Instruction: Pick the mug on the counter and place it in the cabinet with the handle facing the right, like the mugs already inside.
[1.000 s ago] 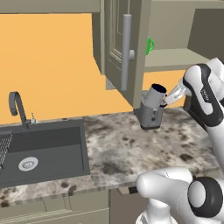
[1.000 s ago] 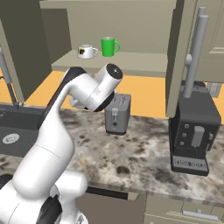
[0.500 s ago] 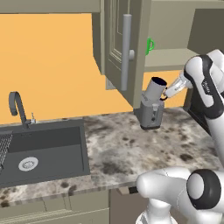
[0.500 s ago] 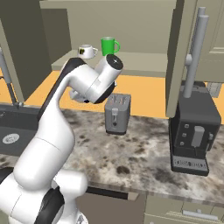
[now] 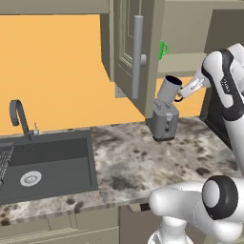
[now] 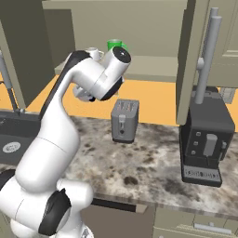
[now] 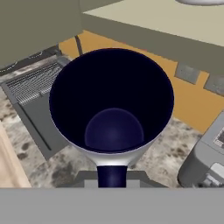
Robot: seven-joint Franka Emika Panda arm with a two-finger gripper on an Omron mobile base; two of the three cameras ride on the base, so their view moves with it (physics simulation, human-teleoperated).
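The mug hangs tilted in the tool, above the toaster.

Rose from the base at the lower right of the left base view, bent sharply at the elbow high up, forearm reaching leftward. Gripper held closed on the handle of the mug, carried tilted in the air. Seen along the hand, mug's dark mouth faced the camera.
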